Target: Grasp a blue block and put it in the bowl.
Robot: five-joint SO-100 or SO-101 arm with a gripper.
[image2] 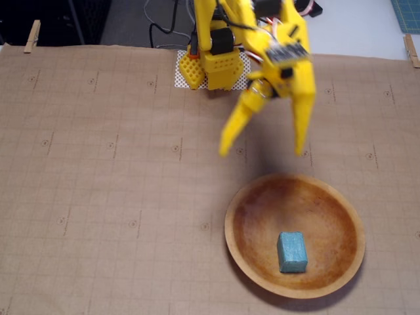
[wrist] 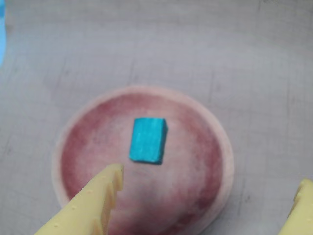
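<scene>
Seen from the wrist view, a small teal rectangular foam-like block [wrist: 148,140] lies flat near the middle of a large round shallow wooden bowl [wrist: 78,122], whose mottled reddish-brown inside is ringed by a paler rim. Two yellow plastic fingers of the gripper [wrist: 210,196] enter from the lower edge, one serrated tip at lower left over the bowl's inside and the other at the far lower right corner, spread wide with nothing between them. The bowl sits on a pale gridded paper surface [wrist: 234,49]. In the fixed view, the yellow arm [image2: 220,56] reaches down from the top of the picture, its gripper [image2: 262,152] hanging above the tan gridded paper just beyond the bowl's [image2: 239,200] far rim, the jaws splayed apart and empty. The block [image2: 292,251] rests inside the bowl, on the side nearer the camera and slightly right of centre, clear of the rim and well apart from the fingertips. Wooden clothespins [image2: 31,36] clip the paper's far edge at left and right.
</scene>
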